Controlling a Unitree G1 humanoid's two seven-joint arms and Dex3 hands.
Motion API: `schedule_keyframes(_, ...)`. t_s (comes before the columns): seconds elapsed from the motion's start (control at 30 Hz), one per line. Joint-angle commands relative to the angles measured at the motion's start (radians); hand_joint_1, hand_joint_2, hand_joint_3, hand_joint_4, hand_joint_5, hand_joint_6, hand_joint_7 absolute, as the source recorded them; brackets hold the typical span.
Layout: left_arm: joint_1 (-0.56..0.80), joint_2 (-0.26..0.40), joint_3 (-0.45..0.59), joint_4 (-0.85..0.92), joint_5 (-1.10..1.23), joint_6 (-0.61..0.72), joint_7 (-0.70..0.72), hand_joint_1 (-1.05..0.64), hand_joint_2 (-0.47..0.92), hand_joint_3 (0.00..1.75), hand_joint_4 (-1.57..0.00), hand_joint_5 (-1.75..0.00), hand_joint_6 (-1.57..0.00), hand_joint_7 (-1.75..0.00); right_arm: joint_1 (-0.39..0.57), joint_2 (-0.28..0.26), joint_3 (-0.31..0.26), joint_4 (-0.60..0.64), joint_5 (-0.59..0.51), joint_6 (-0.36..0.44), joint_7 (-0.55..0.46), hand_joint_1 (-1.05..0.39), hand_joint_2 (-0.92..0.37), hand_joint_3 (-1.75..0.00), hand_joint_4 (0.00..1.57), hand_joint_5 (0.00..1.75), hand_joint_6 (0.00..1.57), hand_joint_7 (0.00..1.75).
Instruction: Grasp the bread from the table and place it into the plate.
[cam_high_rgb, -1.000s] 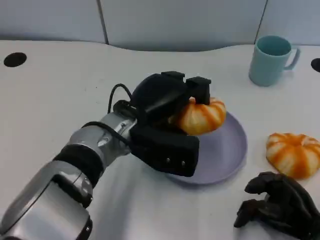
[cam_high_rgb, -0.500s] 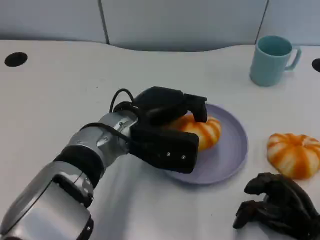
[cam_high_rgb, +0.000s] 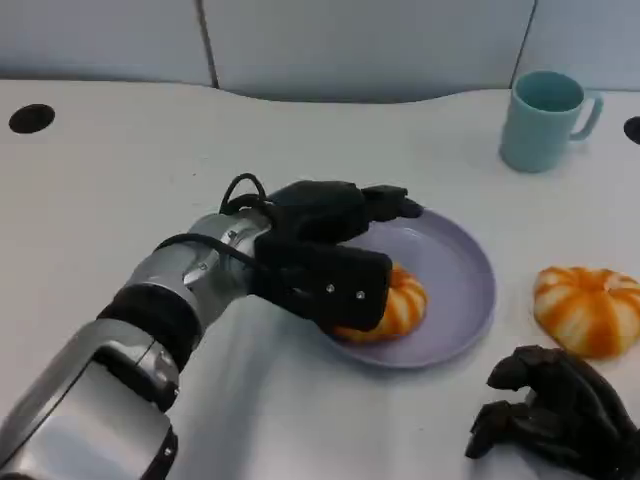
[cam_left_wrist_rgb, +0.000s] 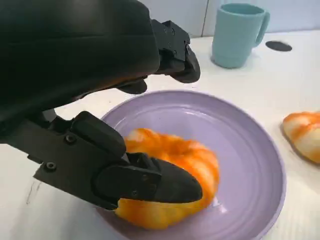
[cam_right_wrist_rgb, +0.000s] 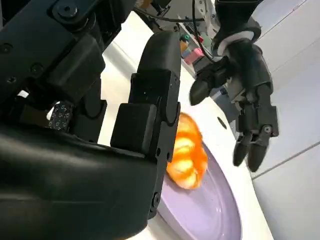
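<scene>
Left hand (cam_high_rgb: 335, 255) reached over the plate (cam_high_rgb: 460, 290), fingers spread wide and holding nothing, bread (cam_high_rgb: 385, 310) lay in plate at its near-left rim, right hand (cam_high_rgb: 560, 415) curled, empty, near table's front edge.

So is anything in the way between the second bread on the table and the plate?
Nothing visible. The second bread lies on bare table right of the plate, with open surface between them. The right hand hovers over the table nearer the robot, off that path.
</scene>
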Motion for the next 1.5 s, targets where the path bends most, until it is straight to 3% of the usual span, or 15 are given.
schedule_keyframes(0.03,0.023,0.042,0.021,-0.038,-0.019,-0.038,0.021,-0.90,0.92,0.41,0.00,-0.52,0.00,-0.44,0.010,-0.020,-0.009,0.012,-0.003,0.008,-0.012,-1.05,-0.35,0.00,1.57,0.40,1.57,0.22)
schedule_keyframes(0.33,0.093,0.087,0.098,-0.123,-0.109,-0.089,-0.004,-0.95,0.92,0.42,0.00,-0.34,0.00,-0.36,0.005,-0.024,-0.010,0.026,-0.005,-0.001,-0.002,-1.05,-0.35,-0.01,1.57,0.40,1.57,0.22)
schedule_keyframes(0.47,0.175,0.091,0.185,-0.183,-0.241,-0.116,-0.049,-0.94,0.92,0.40,0.00,-0.43,-0.01,-0.41,0.008,-0.024,-0.010,0.024,-0.006,-0.002,-0.003,-1.05,-0.36,-0.01,1.57,0.40,1.57,0.22)
schedule_keyframes(0.63,0.374,0.065,0.346,-0.327,-0.529,-0.149,-0.154,-0.85,0.92,0.36,-0.03,-0.89,-0.19,-0.43,0.012,-0.020,-0.007,0.019,-0.004,-0.007,-0.001,-1.05,-0.36,-0.01,1.57,0.39,1.57,0.21)
schedule_keyframes(0.73,0.502,0.059,0.402,-0.451,-0.653,-0.133,-0.205,-0.82,0.92,0.36,-0.13,-0.95,-0.28,-0.38,0.007,-0.019,-0.008,0.026,-0.004,-0.006,-0.006,-1.05,-0.36,-0.01,1.57,0.39,1.57,0.21)
schedule_keyframes(0.9,0.706,0.049,0.466,-0.659,-0.825,-0.071,-0.277,-0.69,0.92,0.38,-0.38,-0.92,-0.37,-0.24,-0.003,-0.016,-0.009,0.033,0.000,0.007,-0.014,-1.05,-0.35,0.00,1.57,0.40,1.57,0.22)
schedule_keyframes(1.0,0.811,0.025,0.504,-0.772,-0.949,0.018,-0.313,-0.65,0.92,0.32,-0.56,-0.85,-0.53,-0.19,-0.010,-0.015,-0.007,0.045,-0.006,-0.009,-0.010,-1.05,-0.35,0.00,1.57,0.40,1.57,0.22)
schedule_keyframes(1.17,0.843,0.016,0.522,-0.832,-0.969,0.076,-0.328,-0.64,0.92,0.31,-0.60,-0.83,-0.58,-0.18,-0.012,-0.016,-0.005,0.053,-0.007,-0.021,-0.006,-1.05,-0.36,-0.01,1.57,0.41,1.57,0.21)
schedule_keyframes(1.2,0.902,0.012,0.551,-0.893,-1.040,0.140,-0.318,-0.64,0.92,0.31,-0.60,-0.83,-0.58,-0.17,-0.014,-0.015,-0.004,0.057,-0.009,-0.026,-0.007,-1.05,-0.36,-0.01,1.57,0.41,1.57,0.21)
schedule_keyframes(1.23,0.954,0.008,0.578,-0.944,-1.103,0.192,-0.313,-0.61,0.92,0.36,-0.54,-1.33,-0.61,-0.74,-0.016,-0.014,-0.004,0.063,-0.009,-0.031,-0.005,-1.05,-0.36,-0.01,1.57,0.40,1.57,0.21)
schedule_keyframes(1.27,0.998,0.002,0.601,-0.987,-1.161,0.241,-0.312,-0.58,0.92,0.40,-0.52,-1.53,-0.51,-1.15,-0.018,-0.013,-0.005,0.070,-0.009,-0.038,-0.001,-1.05,-0.36,-0.01,1.57,0.40,1.57,0.21)
schedule_keyframes(1.3,1.025,-0.002,0.616,-1.018,-1.195,0.277,-0.312,-0.54,0.92,0.44,-0.53,-1.66,-0.41,-1.45,-0.020,-0.012,-0.005,0.075,-0.009,-0.043,0.002,-1.05,-0.37,-0.01,1.57,0.40,1.57,0.21)
schedule_keyframes(1.4,1.078,-0.010,0.634,-1.070,-1.207,0.327,-0.305,-0.50,0.92,0.49,-0.56,-1.73,-0.32,-1.67,-0.022,-0.014,-0.003,0.083,-0.011,-0.052,0.012,-1.05,-0.37,-0.01,1.57,0.40,1.57,0.20)
schedule_keyframes(1.5,1.126,-0.020,0.639,-1.094,-1.148,0.326,-0.276,-0.47,0.92,0.49,-0.65,-1.75,-0.34,-1.74,-0.019,-0.016,-0.002,0.078,-0.010,-0.048,0.011,-1.05,-0.38,-0.01,1.57,0.40,1.57,0.20)
